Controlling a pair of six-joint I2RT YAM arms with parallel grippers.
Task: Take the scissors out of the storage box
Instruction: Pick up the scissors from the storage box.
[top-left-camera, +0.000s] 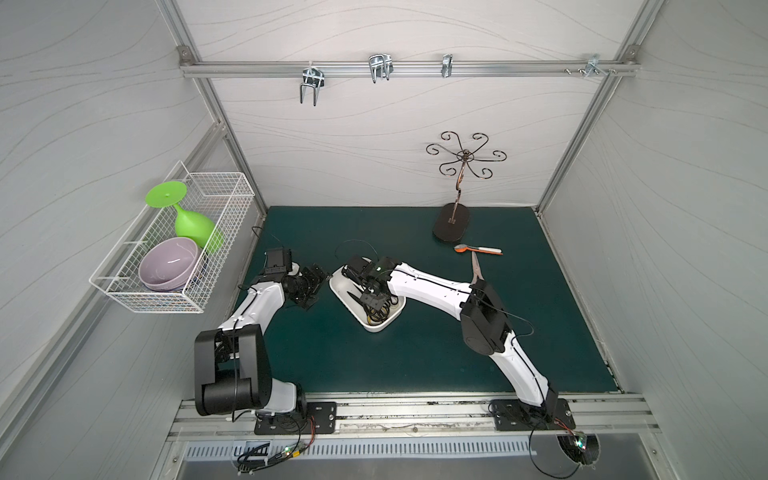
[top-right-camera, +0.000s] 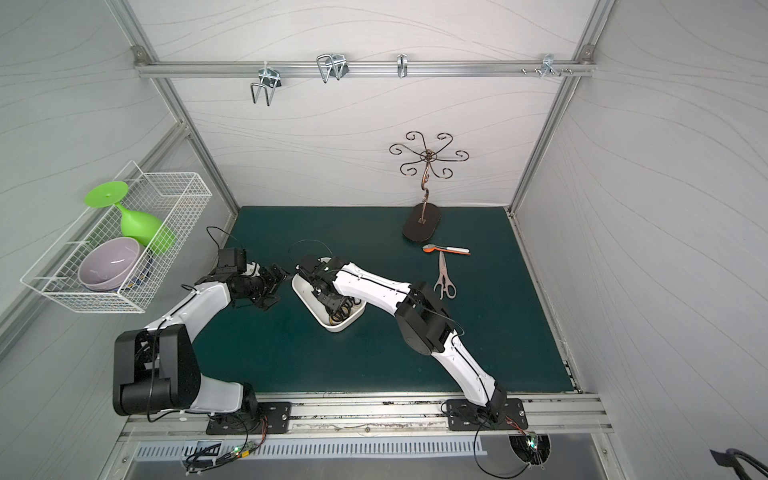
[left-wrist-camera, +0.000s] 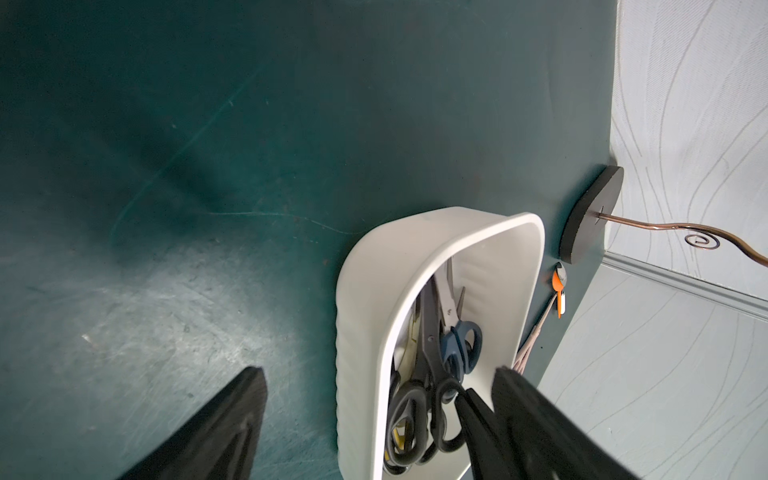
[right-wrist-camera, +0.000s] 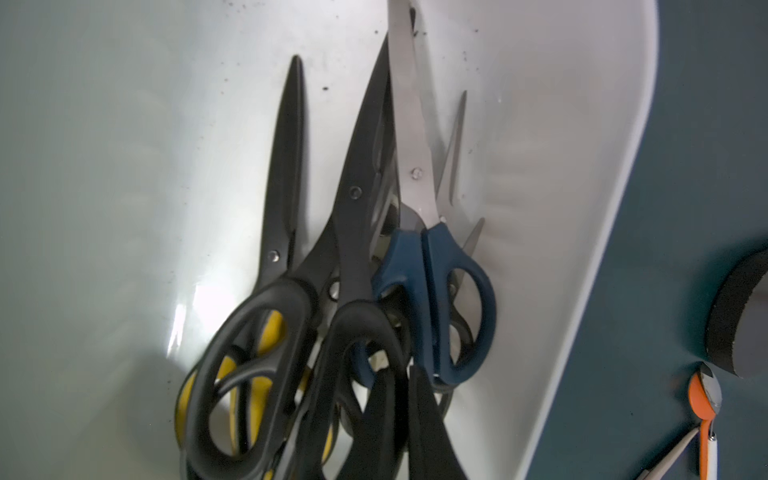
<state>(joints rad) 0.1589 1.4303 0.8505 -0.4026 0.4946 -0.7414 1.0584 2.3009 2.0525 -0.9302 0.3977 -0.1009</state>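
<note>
The scissors (right-wrist-camera: 357, 232) lie heaped, handles together, in the storage box (top-left-camera: 379, 327) at mid-tabletop (top-left-camera: 374, 365). We see the right tool (top-left-camera: 372, 302) sunk among the handles, clenched; whether it pinches one, we cannot tell. The left tool (top-left-camera: 311, 288) hangs released just beside the box's left rim. A loose pair (top-right-camera: 443, 278) lies near the spoon (top-right-camera: 446, 249), with bare tabletop in front.

Scissors (top-left-camera: 376, 315) in storage box (top-left-camera: 374, 329): largely covered by right arm (top-left-camera: 424, 286) in both top views; count indeterminate.
Right gripper (right-wrist-camera: 399, 386): closed among blurred handle loops, base cut off; grip on a handle indeterminate.
Pink scissors (top-left-camera: 475, 266): handles behind arm's elbow in a top view.
</note>
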